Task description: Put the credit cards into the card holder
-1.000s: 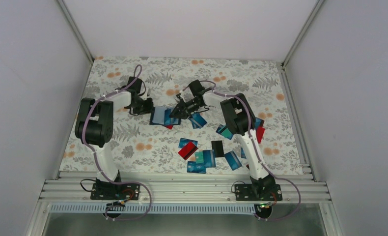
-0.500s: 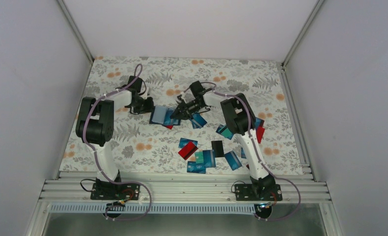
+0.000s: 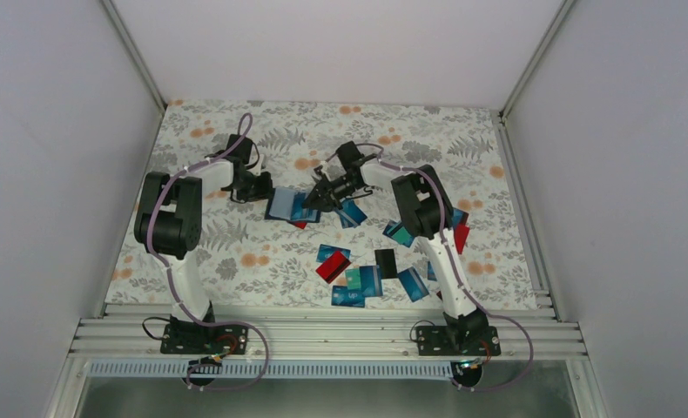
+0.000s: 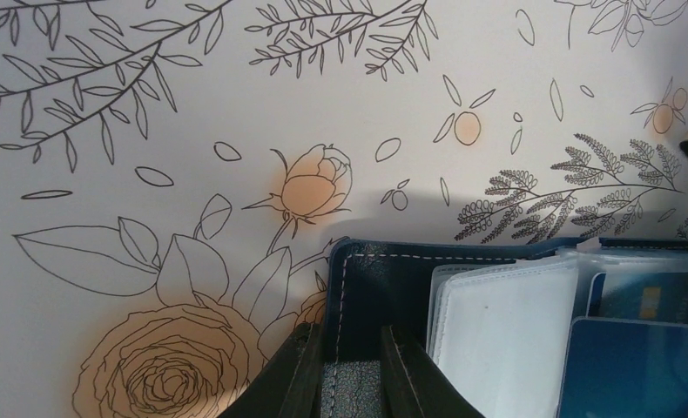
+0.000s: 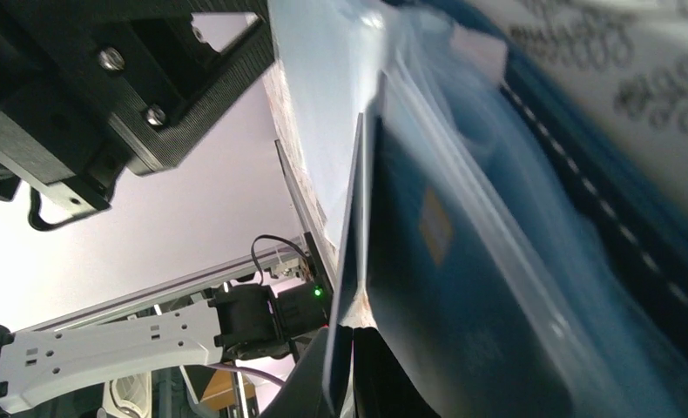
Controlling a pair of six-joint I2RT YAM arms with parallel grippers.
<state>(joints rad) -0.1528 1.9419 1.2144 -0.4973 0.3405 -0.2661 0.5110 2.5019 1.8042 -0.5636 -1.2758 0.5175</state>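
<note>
The card holder [image 3: 285,205] lies open on the floral cloth, its clear sleeves [image 4: 500,328] upward. One sleeve has a blue card [image 4: 630,370] in it. My left gripper [image 3: 255,186] is shut on the holder's navy stitched cover [image 4: 384,283] at its left edge, one finger on each side. My right gripper [image 3: 320,198] is shut on a blue credit card [image 5: 347,252], seen edge-on. That card's far end lies among the sleeves next to the navy cover [image 5: 610,209]. Several loose credit cards [image 3: 356,284] lie nearer the arm bases.
A red card [image 3: 332,267] and a black card [image 3: 386,261] lie in the loose pile, and another red card [image 3: 461,233] lies behind the right arm. More blue cards [image 3: 400,233] sit right of the holder. White walls close in the table's sides and back.
Almost nothing. The right gripper with its card has edged slightly toward the far side, and the left gripper stays clamped on the holder's cover.
</note>
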